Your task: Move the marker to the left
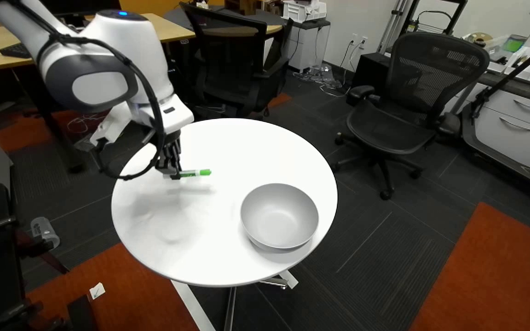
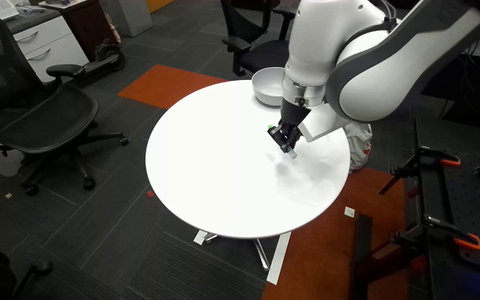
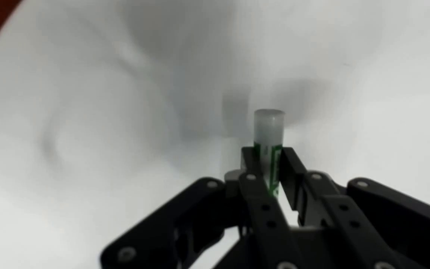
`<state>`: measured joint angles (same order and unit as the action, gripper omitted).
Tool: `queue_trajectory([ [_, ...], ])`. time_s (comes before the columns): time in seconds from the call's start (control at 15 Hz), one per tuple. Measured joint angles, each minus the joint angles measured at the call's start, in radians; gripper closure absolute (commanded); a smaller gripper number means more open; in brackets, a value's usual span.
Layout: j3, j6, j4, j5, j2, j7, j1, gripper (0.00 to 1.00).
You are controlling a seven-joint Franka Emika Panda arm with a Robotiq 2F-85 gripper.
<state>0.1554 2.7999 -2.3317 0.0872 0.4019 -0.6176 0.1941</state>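
The marker (image 1: 196, 173) is up over the table (image 1: 246, 147), well apart from the grey bowl (image 1: 279, 216). Its shadow doesn't meet it, so it looks lifted. It lies close to level, its long side running through the gripper (image 3: 269, 160): the green end sticks out nearer the bowl, and the pale end pokes out on the side away from the bowl. The jaws pinch the barrel from both sides. I think the job now is to carry it left and set it down; whose left that means, I can't tell. The barrel has a green label, too blurry to read. Down past the table's edge, apart from the bowl, a white bag (image 2: 357, 139) has red marks that I can't read.
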Motion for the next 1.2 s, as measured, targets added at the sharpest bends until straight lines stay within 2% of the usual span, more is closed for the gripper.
queue_trajectory([
  [0.27,-0.031,-0.012,0.092,-0.001,-0.004,0.0,0.033,0.95],
  [0.73,-0.145,-0.089,0.22,0.003,0.041,0.004,0.042,0.95],
  [1.2,-0.163,-0.178,0.371,0.003,0.16,0.004,0.052,0.95],
])
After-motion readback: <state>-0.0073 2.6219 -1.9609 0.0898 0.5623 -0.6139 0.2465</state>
